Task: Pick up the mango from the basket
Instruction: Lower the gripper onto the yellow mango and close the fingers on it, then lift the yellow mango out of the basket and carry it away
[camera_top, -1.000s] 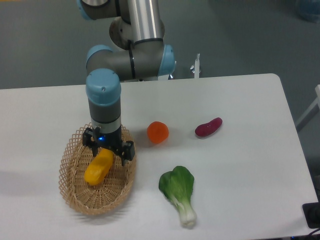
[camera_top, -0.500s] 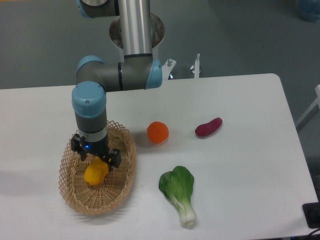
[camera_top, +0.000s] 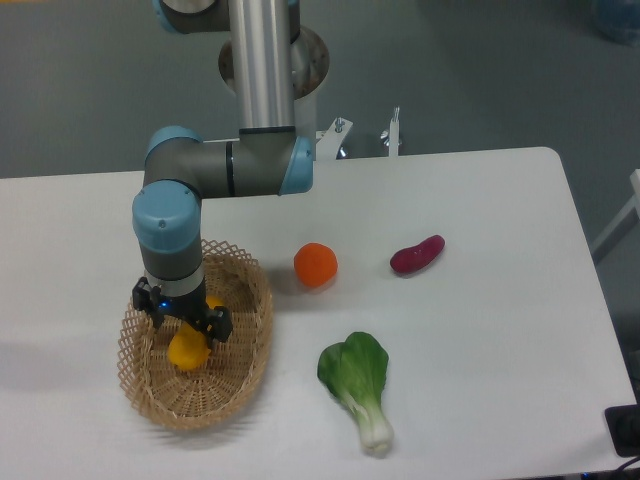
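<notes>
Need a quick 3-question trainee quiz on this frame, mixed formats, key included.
1. True or false: the mango lies inside the basket.
2. Which item sits nearest the front edge of the table? A) orange B) sweet potato C) bok choy
3. Fill in: the claw is positioned directly over the ______.

Key: 1. True. 2. C. 3. mango; it hides the fruit's upper part, and whether the fingers have closed on it cannot be told from this view.
</notes>
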